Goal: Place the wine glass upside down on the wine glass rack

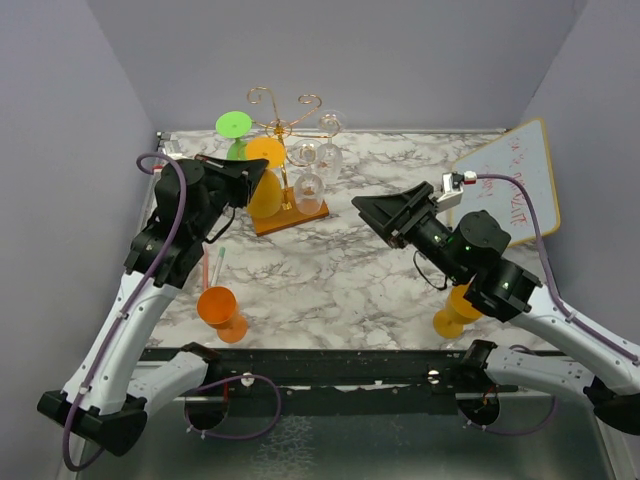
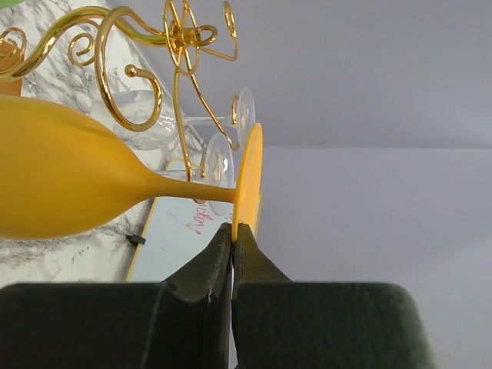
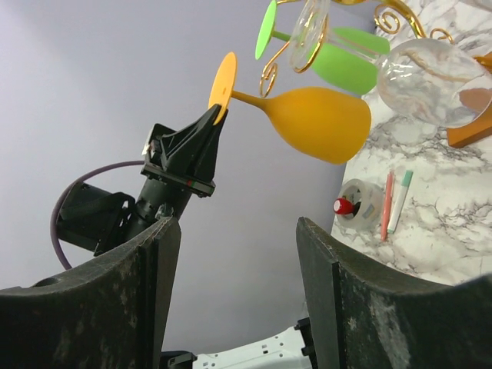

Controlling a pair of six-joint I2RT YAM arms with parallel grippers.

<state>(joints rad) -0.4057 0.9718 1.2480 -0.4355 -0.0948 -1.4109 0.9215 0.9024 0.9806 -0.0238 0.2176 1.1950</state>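
Note:
My left gripper [image 1: 256, 176] is shut on the rim of the foot of a yellow wine glass [image 1: 264, 193], which it holds foot up and bowl down against the left side of the gold wire wine glass rack [image 1: 284, 112]. In the left wrist view the fingertips [image 2: 223, 240] pinch the foot disc, and the yellow glass [image 2: 54, 184] lies beside a scroll arm of the rack [image 2: 138, 73]. In the right wrist view the yellow glass [image 3: 319, 123] hangs tilted near a rack arm. My right gripper [image 1: 374, 214] is open, empty and well right of the rack; it also shows in its own view [image 3: 234, 231].
A green glass [image 1: 234, 125] and clear glasses [image 1: 309, 190] hang on the rack, whose wooden base [image 1: 290, 220] sits on the marble table. Orange glasses stand at the near left [image 1: 218, 308] and near right [image 1: 455, 315]. A whiteboard [image 1: 512, 185] lies at the right, pens [image 1: 214, 266] at the left, and a tape roll [image 3: 361, 204] beside them.

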